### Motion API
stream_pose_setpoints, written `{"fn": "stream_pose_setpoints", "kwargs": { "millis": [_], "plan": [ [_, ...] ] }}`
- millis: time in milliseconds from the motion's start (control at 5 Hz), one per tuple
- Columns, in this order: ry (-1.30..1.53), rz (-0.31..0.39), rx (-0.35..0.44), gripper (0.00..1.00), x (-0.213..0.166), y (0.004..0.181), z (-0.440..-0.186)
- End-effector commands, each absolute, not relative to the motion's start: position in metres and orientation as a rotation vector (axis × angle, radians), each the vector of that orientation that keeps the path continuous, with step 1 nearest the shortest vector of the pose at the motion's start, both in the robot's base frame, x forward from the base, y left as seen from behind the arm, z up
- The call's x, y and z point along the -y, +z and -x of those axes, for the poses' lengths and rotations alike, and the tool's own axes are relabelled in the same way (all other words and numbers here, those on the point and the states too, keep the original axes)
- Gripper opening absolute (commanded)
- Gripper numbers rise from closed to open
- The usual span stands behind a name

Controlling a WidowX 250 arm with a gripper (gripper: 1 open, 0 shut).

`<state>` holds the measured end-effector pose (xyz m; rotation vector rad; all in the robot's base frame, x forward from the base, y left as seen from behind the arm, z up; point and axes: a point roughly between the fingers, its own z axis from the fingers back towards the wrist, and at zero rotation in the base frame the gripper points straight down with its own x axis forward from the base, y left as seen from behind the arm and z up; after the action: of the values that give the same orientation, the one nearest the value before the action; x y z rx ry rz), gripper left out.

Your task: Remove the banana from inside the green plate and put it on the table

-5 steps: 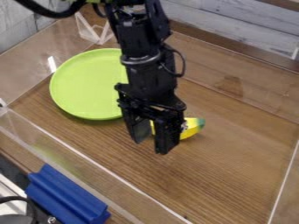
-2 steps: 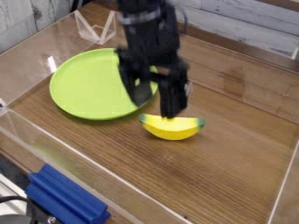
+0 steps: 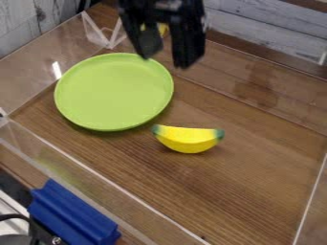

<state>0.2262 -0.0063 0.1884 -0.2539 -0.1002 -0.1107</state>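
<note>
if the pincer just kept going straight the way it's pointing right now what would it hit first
The open pincer points steeply down. Straight on, it would probably meet the yellow banana or the bare table beside it; depth is unclear from this one view. The banana lies roughly on that line.

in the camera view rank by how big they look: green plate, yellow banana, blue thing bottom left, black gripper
1. Round lime-green plastic plate
2. Black robot gripper, though it is cut off at the top and nearer the camera, so unsure
3. Blue plastic object, also cropped by the frame
4. Stubby yellow toy banana
</note>
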Motion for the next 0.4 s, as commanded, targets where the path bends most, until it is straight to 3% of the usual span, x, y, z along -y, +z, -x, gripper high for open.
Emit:
{"fn": "stream_pose_setpoints", "kwargs": {
  "millis": [0, 200],
  "plan": [
    [-0.14, 0.212, 0.163, 1.0, 0.008, 0.184, -0.232],
    [-0.156, 0.19, 0.165, 1.0, 0.011, 0.169, -0.235]
  ]
}}
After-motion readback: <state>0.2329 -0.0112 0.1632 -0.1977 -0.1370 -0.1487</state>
